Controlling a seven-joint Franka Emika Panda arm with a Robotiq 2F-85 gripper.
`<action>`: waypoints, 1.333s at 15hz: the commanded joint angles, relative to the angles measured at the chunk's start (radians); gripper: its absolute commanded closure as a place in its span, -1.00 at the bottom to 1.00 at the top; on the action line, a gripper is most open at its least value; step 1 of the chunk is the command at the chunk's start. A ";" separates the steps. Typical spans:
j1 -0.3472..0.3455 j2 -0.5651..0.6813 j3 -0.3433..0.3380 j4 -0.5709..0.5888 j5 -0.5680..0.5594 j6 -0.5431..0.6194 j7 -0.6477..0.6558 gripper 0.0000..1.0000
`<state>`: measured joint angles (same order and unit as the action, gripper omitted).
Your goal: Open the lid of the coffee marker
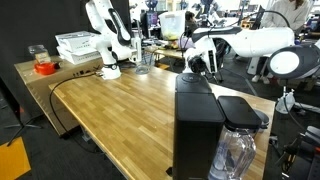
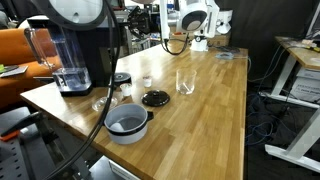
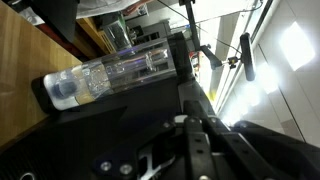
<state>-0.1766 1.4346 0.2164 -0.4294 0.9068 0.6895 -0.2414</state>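
**Table** (image 1: 110,115): pale wood planks, seen in both exterior views.

**Upper left of the frame:**
- Clear tub (image 1: 43,66) with a red object under it.
- Stacked white trays (image 1: 78,44), just beside the tub on its right.
- Second arm (image 1: 105,40), white, standing at the table's far edge.

**Centre:** gripper (image 1: 203,63), black, pointing sideways at the far side of the coffee machine's top. Its jaws are drawn fully together. Whether they touch the machine cannot be told.

**Lower centre:** the coffee machine is a tall matte-black box at the near table edge. The lid (image 1: 196,86) forms its top and lies down flat, beside the gripper's fingertips.

**Right of the machine body:** clear tank (image 1: 235,155), touching the machine's side, under a black cap (image 1: 243,110).

**Upper right:** working arm (image 1: 255,42), white, reaching in from the right edge toward the machine.

**In an exterior view, left to right:**
- Coffee machine (image 2: 88,55) at upper left, its top hidden behind a pale round arm joint (image 2: 80,10).
- Grey pot (image 2: 126,135) near the lower table edge.
- Black disc (image 2: 155,98), just beside the pot.
- Small white cup (image 2: 147,82) and larger glass (image 2: 185,82) near the middle, apart from each other.

**Wrist view:** the tank (image 3: 105,78) lies across the upper left and the black machine body fills the centre. The gripper parts at the bottom are dark and blurred.
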 commanded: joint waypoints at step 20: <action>-0.031 0.026 0.040 0.086 -0.092 -0.007 0.039 0.98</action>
<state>-0.2044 1.4367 0.2243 -0.3830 0.8290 0.6896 -0.2259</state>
